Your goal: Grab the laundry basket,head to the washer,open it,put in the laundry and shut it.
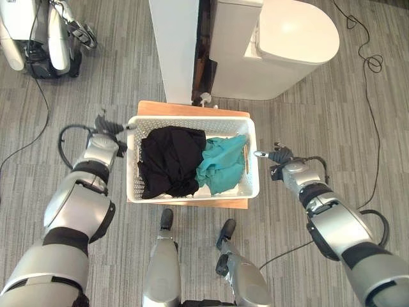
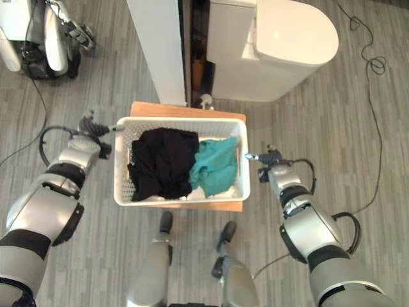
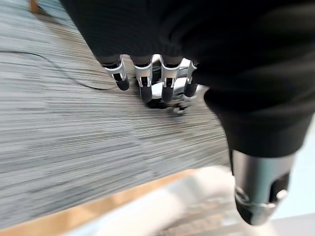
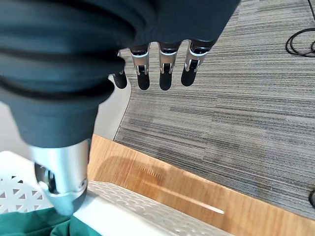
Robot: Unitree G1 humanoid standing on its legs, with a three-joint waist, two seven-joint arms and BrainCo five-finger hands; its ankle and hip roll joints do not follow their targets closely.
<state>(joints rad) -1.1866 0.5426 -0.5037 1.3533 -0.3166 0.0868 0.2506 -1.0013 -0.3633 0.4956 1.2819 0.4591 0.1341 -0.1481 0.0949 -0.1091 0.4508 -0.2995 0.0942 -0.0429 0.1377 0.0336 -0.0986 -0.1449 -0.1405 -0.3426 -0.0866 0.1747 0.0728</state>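
Left eye view: white laundry basket [image 1: 192,121] sits on a low wooden desk [image 1: 160,107] at centre frame, directly ahead of the robot at 12 o'clock, flanked by both hands.
Basket contents: a black garment [image 1: 169,160] on the 9 o'clock side, a teal garment [image 1: 222,163] on the 3 o'clock side, both heaped inside the rim.
Long axis: the basket runs 9 to 3 o'clock, so each short end wall faces one hand.
Left hand [image 1: 110,126]: just off the basket's 9 o'clock end near its far corner, with a fingertip at or almost at the rim; in the left wrist view its fingers [image 3: 142,81] are relaxed and spread, closed round nothing.
Right hand [image 1: 276,155]: just off the 3 o'clock end at about mid-wall, a fingertip reaching the rim; in the right wrist view its fingers [image 4: 165,69] hang loose and its thumb [image 4: 61,182] stands over the basket's edge, nothing pinched.
Nearer hand: neither clearly; the two look about equally close.
Judgement: the lift appears to turn on both hands closing inward along the 9-to-3 line.
Background: a white appliance [image 1: 281,45] stands at 1 o'clock beyond the desk.
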